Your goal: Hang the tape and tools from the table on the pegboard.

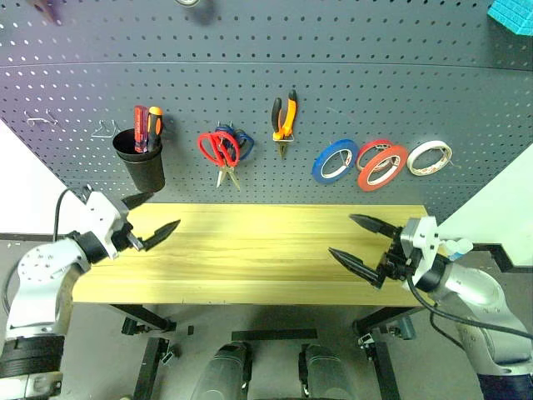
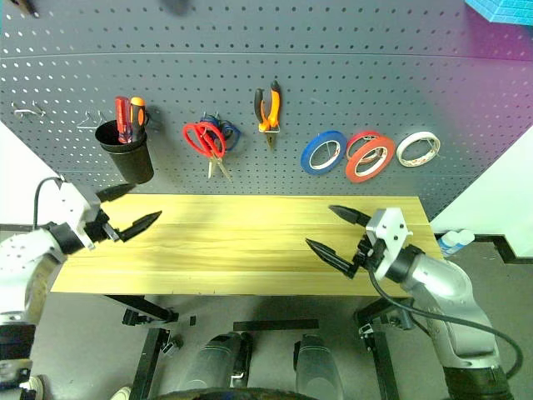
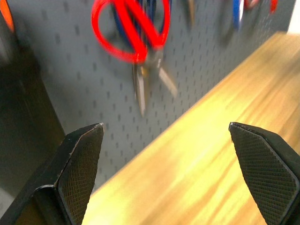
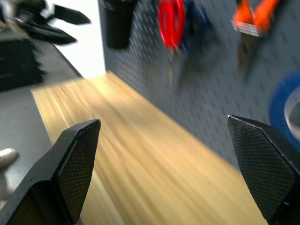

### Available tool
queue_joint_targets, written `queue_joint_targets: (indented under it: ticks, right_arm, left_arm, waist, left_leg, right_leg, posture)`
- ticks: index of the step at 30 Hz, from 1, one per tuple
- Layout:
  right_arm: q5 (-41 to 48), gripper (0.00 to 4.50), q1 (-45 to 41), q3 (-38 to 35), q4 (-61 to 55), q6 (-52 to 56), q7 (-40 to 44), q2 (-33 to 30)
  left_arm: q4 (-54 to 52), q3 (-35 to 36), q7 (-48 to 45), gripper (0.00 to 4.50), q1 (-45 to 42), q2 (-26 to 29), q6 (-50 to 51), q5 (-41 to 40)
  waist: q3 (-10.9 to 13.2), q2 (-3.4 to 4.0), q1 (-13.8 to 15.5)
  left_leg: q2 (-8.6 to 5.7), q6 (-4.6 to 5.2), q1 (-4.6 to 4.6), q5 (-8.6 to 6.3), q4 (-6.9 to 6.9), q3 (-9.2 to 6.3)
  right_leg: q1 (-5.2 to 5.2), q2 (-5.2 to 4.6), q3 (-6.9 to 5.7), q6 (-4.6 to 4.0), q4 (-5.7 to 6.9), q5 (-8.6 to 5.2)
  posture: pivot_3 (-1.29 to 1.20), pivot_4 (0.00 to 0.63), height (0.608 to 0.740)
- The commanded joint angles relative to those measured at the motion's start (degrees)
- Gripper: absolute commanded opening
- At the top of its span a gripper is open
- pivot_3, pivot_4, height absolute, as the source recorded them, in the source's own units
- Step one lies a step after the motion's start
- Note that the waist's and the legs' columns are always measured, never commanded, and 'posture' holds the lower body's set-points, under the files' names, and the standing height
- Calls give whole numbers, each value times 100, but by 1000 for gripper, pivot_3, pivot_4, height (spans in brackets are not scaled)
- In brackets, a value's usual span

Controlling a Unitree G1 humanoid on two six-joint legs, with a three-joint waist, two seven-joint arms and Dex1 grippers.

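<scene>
Jaws spread wide, empty, both grippers: left [image 1: 155, 212], right [image 1: 360, 239]; knurled pads; grainy wooden table [image 1: 250, 250].

A black cup [image 1: 141, 160] is hanging near the left end of the board, just above the wooden top's back left corner, and an orange-handled screwdriver [image 1: 155, 122] is standing upright in it. Blue-handled scissors [image 1: 241, 141] are hanging right of the cup, mostly hidden behind another pair. Toward the right end, a blue tape roll [image 1: 335, 160] is hanging tilted; a smaller red roll [image 1: 371, 151] is sitting just beside it, partly covered by a larger ring, and a white tape roll [image 1: 429, 157] is hanging nearest the right edge. Two bare metal hooks [image 1: 40, 119] are jutting out left of the cup. A turquoise object [image 1: 510, 14] is showing at the board's top right corner.
</scene>
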Motion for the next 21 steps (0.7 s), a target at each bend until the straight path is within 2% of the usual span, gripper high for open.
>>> queue_joint_targets:
  ticks: [1,4,11,21]
  right_arm:
    - [-172,4500,192,-202,403,-509,105,25]
    - [-337,4500,443,-230,852,-819,123,73]
    - [-488,4500,694,-339,1641,-1423,188,139]
    - [-442,4500,783,-361,1685,-1561,175,123]
  left_arm:
    - [339,-61,100,4465,100,-152,-660,284]
    - [662,-221,128,4465,215,-355,-1195,520]
    - [1099,-532,72,4465,349,-571,-1649,708]
    - [1452,-740,196,4465,223,-677,-1915,864]
  waist:
    - [-1,1,-3]
    - [-18,11,4]
    - [-46,31,0]
    - [-79,55,-2]
  left_leg:
    - [1,0,2,0,1,0]
    - [7,-1,9,0,2,0]
    - [9,-2,29,-1,4,5]
    - [12,-2,37,-1,3,6]
  right_leg:
    - [1,1,0,0,2,0]
    - [7,4,-1,-3,3,3]
    - [27,3,1,-20,-1,-7]
    - [33,5,2,-21,0,-7]
  posture:
    - [-27,109,733]
    - [-27,108,733]
    - [-34,106,733]
    - [-41,100,733]
